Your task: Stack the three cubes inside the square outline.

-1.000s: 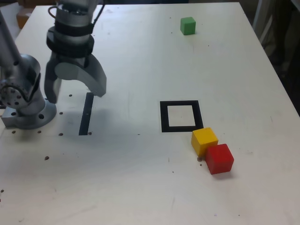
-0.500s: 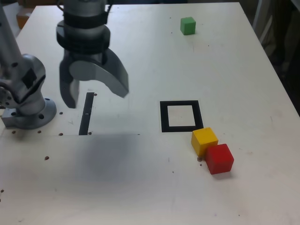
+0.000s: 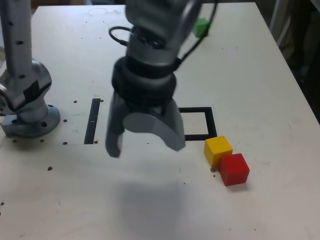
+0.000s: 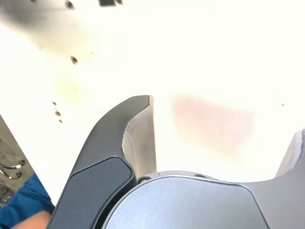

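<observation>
Fingers (image 3: 173,131) are standing wide apart, mate, and you're gripping nothing between them. Progress-wise you're sitting at zero, as far as I'm seeing: no stack is showing, and all three cubes are lying outside the square (image 3: 211,122). Yellow (image 3: 218,150) is sitting just beside the square's lower right corner in the exterior view, and red (image 3: 234,169) is crowding right up beside it; whether those two are actually touching, I can't tell. Green (image 3: 201,27) is sitting well apart from them, up near the table's (image 3: 250,75) far edge, with the wrist partly covering it. So you're still needing one cube in the square and the other two on top, and I'm guessing green is calling for the longest reach.

As for pose, you're hanging the gripper (image 3: 145,150) above the table, tips pointing down, a soft shadow falling on the tabletop below. The wrist is leaning a bit, its upper end tipping toward the exterior view's right. From that camera you're covering the square's left side, with the black strip (image 3: 92,121) showing off to the exterior view's left.
</observation>
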